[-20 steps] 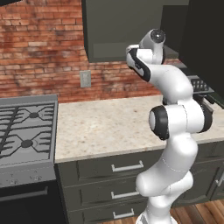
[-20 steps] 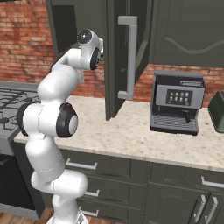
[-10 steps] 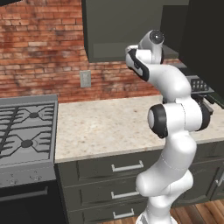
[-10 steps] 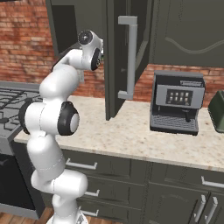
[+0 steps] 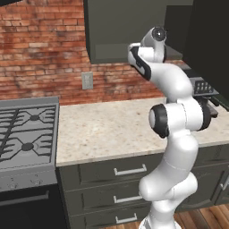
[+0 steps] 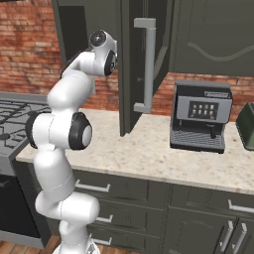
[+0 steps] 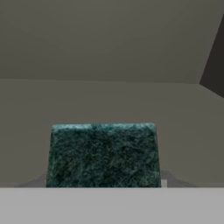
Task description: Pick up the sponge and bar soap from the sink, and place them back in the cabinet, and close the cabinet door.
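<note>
My gripper was clamped on the sponge (image 7: 103, 155), its dark green face filling the lower middle of the hand view, held inside the cabinet (image 5: 120, 31) just over its grey shelf (image 7: 109, 100), while the cabinet door (image 6: 136, 64) stood open above the counter (image 6: 163, 158).

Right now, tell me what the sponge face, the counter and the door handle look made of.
Sponge: dark green face with a fuzzy, fibrous look, likely scouring pad. Counter: pale speckled beige, probably granite or similar stone, matte. Handle on the cabinet door: smooth grey bar, seemingly brushed metal.
</note>
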